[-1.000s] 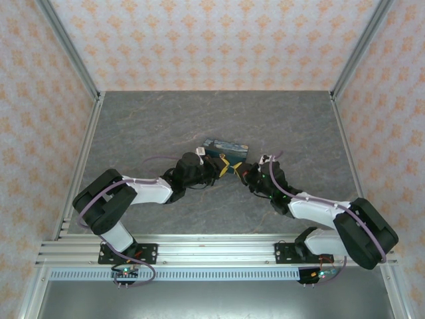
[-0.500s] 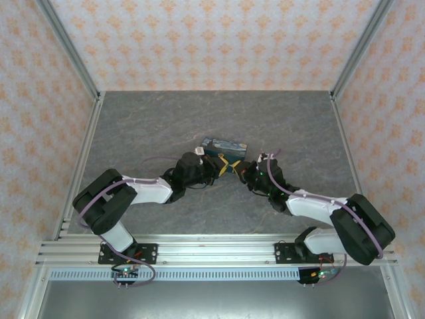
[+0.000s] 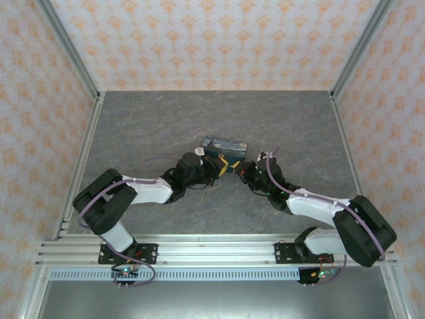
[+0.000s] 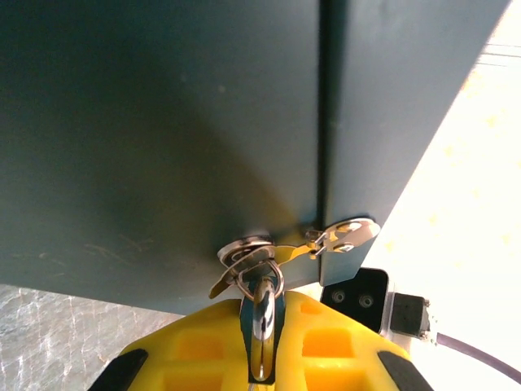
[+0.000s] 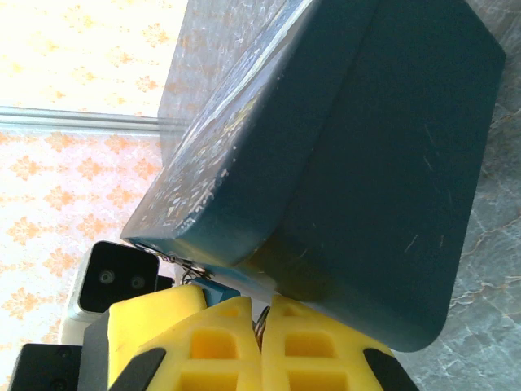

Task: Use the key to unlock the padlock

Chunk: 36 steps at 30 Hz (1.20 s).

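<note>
The teal-blue padlock (image 4: pixel 262 324) hangs by its metal shackle from the hasp ring (image 4: pixel 248 259) on the dark box (image 4: pixel 163 130). My left gripper (image 4: pixel 262 308) is shut on the padlock, its yellow fingers (image 4: pixel 342 342) on either side. In the right wrist view the padlock (image 5: pixel 213 291) peeks out beside the box corner (image 5: pixel 342 163). My right gripper (image 5: pixel 262 314) is shut on the key (image 5: pixel 261 324), of which a thin metal sliver shows. From above, the left gripper (image 3: pixel 222 166) and right gripper (image 3: pixel 240 170) meet just in front of the box (image 3: pixel 224 147).
The starry-print box lies mid-table on the grey stone-pattern surface (image 3: pixel 166 119). Patterned walls and metal frame posts (image 3: pixel 70 53) enclose the table on three sides. The aluminium rail (image 3: pixel 212 251) carrying both arm bases runs along the near edge.
My right gripper has edged left toward the left gripper and the box. The left arm and the box have stayed in place.
</note>
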Motion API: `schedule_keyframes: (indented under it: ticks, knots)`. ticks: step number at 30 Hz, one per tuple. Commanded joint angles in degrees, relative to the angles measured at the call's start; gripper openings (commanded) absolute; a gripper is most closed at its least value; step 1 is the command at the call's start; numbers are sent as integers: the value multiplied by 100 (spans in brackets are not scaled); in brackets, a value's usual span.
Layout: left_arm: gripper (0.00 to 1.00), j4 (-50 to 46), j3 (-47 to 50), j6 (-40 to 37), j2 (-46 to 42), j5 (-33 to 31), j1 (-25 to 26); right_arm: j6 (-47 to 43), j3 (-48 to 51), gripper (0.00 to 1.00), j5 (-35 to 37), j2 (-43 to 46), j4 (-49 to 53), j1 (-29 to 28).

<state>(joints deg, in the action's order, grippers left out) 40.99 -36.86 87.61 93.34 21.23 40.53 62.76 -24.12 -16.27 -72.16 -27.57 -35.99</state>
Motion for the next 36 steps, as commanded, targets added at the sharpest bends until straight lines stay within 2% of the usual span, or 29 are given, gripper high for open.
schedule_keyframes:
  ticks: [1,36]
  knots:
    - [0,284,-152,19,-255,207,69,-252,-58,0,322,114,422,-8]
    - [0,400,-237,-7,69,215,209,219,-376,0,80,-28,-205,22]
